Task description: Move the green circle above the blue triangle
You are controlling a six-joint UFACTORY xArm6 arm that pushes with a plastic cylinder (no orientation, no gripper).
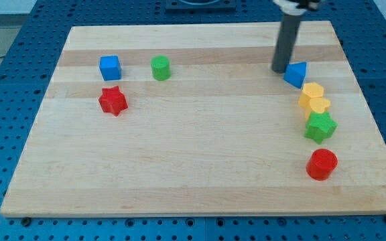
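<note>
The green circle (160, 67) stands near the view's top left, right of the blue cube (110, 67). The blue triangle (296, 73) lies at the view's upper right. My tip (279, 69) rests on the board right next to the blue triangle's left side, far to the right of the green circle.
A red star (113, 100) lies below the blue cube. Below the blue triangle run a yellow hexagon (311, 91), a yellow heart (317, 106), a green star (320, 126) and a red circle (322, 164). The wooden board (193, 167) ends close to their right.
</note>
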